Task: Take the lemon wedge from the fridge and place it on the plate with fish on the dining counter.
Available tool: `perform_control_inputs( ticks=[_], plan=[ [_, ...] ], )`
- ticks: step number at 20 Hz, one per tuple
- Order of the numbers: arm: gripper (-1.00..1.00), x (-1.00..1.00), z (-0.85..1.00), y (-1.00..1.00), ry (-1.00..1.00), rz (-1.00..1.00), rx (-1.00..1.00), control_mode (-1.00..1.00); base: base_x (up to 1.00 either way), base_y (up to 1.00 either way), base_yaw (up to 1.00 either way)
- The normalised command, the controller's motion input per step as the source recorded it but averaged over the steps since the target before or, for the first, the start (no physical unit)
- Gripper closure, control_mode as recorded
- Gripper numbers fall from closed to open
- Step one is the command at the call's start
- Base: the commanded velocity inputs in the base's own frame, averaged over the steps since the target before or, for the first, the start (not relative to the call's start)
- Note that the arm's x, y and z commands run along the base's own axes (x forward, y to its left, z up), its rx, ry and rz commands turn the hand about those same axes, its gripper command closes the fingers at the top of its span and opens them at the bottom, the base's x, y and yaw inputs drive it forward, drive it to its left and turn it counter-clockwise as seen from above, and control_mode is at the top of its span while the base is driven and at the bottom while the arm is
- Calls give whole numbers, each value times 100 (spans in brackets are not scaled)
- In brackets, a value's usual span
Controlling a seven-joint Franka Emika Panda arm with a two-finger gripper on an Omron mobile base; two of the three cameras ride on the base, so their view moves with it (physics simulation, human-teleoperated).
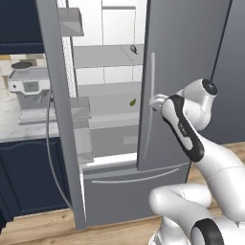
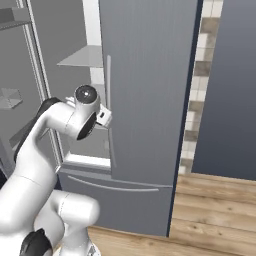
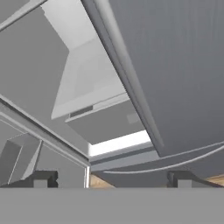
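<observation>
The grey fridge [image 1: 186,72] has its left door [image 1: 60,110] swung open and its right door shut. On a middle shelf lies the lemon wedge [image 1: 132,102], a tiny olive-green sliver. My gripper [image 1: 154,102] hovers at the shut door's pale handle [image 1: 150,105], just right of the wedge and in front of the opening. The right base view has the gripper [image 2: 103,117] beside that handle [image 2: 109,110]. In the hand view my gripper [image 3: 111,181] is open, its fingertips [image 3: 41,179] wide apart with nothing between them. The plate with fish and the dining counter are out of view.
A small dark curled object [image 1: 134,49] lies on the upper shelf. The bottom drawer [image 1: 134,189] is shut. A coffee machine [image 1: 29,93] stands on the marbled worktop [image 1: 9,124] left of the open door, above navy cabinets. Wooden floor [image 2: 215,215] lies to the right.
</observation>
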Motion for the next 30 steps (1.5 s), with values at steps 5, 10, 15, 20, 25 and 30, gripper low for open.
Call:
perform_control_inputs(
  ticks=[5, 10, 15, 20, 25, 30],
  plan=[
    [-100, 5, -10, -2, 1, 4, -8, -100, 0, 0, 0],
    [-100, 4, -51, -18, -3, 3, -31, -100, 0, 0, 0],
    [-100, 11, -32, -19, -9, 0, -27, -100, 0, 0, 0],
    [-100, 56, 0, 0, 0, 0, -5, -100, 0, 0, 0],
    [-100, 69, 0, -6, 2, 2, 0, -100, 0, 0, 0],
    [-100, 72, -1, -2, 1, 2, 0, -100, 0, 0, 0]
  ],
)
